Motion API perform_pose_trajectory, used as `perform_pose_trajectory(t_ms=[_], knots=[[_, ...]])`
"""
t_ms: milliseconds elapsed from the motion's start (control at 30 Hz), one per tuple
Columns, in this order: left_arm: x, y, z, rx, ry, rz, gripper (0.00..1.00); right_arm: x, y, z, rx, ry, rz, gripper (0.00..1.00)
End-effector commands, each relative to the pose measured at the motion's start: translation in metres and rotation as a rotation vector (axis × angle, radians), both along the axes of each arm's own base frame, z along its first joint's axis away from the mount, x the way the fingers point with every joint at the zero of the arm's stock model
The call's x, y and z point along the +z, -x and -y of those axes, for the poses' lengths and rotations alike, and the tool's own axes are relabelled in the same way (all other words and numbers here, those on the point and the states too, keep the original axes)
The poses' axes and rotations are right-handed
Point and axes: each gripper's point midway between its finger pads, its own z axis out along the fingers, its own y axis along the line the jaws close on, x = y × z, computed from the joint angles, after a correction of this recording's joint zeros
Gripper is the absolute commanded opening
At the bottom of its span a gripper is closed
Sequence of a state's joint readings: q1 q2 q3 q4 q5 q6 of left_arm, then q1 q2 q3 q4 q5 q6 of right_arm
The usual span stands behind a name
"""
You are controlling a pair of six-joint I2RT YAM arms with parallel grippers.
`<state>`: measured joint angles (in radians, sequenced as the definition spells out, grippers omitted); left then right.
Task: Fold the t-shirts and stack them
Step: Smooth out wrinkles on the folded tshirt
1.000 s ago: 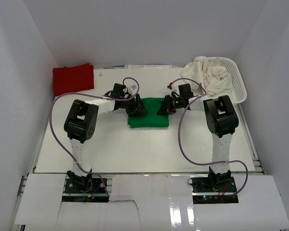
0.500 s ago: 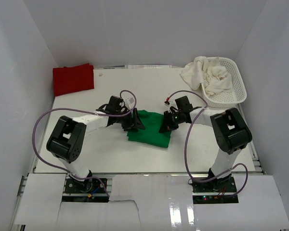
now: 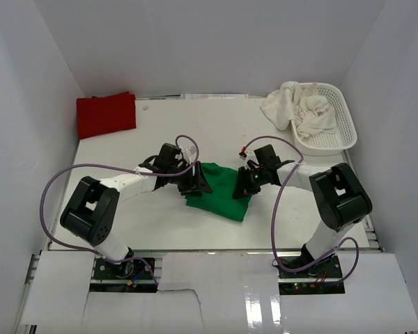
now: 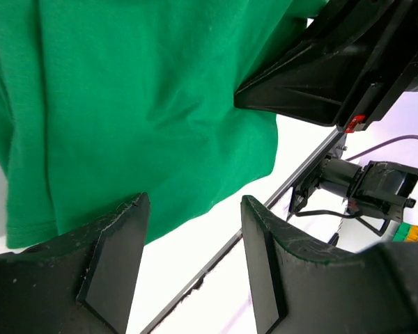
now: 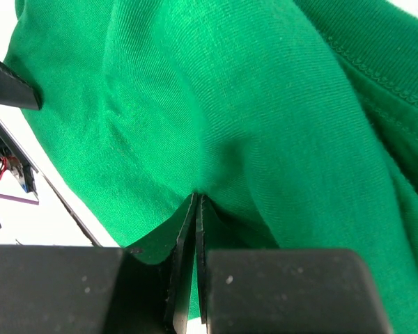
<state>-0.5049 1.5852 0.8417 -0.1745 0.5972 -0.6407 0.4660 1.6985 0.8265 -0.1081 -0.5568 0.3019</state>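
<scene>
**A:** Right wrist view first: the right gripper point(image 5: 196, 209) has its jaws pressed together on a thin pinch of the green t-shirt point(image 5: 216, 118). A stitched hem runs across the upper right of that frame.

**B:** And the left gripper point(image 4: 191, 212)?

**A:** Its jaws stand well apart, with nothing between them that I can see. Bare white surface shows in the gap, and the edge of the green cloth lies just beyond the fingertips.

**B:** Where does the shirt sit overall?

**A:** In the top view it lies folded and somewhat skewed on the table point(image 3: 160, 226), at the centre of the frame. It is between the two grippers, with the left one at its left edge and the right one at its upper right.

**B:** How will it handle?

**A:** My judgement is light, limp knit cloth. It sags and wrinkles wherever it is unsupported, so a single pinch tends to drag it askew. It looks neither fragile nor slippery. I would take it at the corners or along a hem, through all the layers, with one gripper on each side so the fold keeps square.

**B:** Counts?

**A:** There is one green shirt. One red t-shirt point(image 3: 106, 115) lies folded at the upper left, well apart from it. The cream-white t-shirts point(image 3: 299, 111) are a crumpled heap in and over the rim of one white mesh basket point(image 3: 343, 125) at the upper right. I cannot tell how many are in that heap.
</scene>
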Motion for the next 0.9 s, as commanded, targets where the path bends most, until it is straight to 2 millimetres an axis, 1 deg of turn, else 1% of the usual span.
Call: perform_pose_trajectory(t_ms=[0,167,300,400,533,700,867], knots=[[0.008,0.002,0.003,0.003,0.011,0.03,0.65,-0.005,-0.002,0.004,0.013,0.045,0.015,0.08],[0.0,0.004,0.003,0.005,-0.004,0.021,0.65,-0.001,-0.013,0.0,0.013,0.045,0.031,0.08],[-0.012,0.008,0.002,0.008,-0.021,0.009,0.65,0.001,-0.02,-0.003,0.017,0.049,0.044,0.08],[-0.026,0.014,-0.002,0.011,-0.034,-0.019,0.65,-0.002,-0.024,-0.003,0.015,0.058,0.044,0.08],[-0.035,0.018,-0.002,0.011,-0.038,-0.036,0.65,-0.005,-0.029,-0.005,0.017,0.062,0.042,0.09],[-0.039,0.023,-0.001,0.008,-0.038,-0.046,0.65,-0.005,-0.036,-0.009,0.019,0.057,0.046,0.09],[-0.038,0.022,0.002,0.01,-0.034,-0.045,0.65,-0.003,-0.046,-0.015,0.02,0.049,0.056,0.08]])
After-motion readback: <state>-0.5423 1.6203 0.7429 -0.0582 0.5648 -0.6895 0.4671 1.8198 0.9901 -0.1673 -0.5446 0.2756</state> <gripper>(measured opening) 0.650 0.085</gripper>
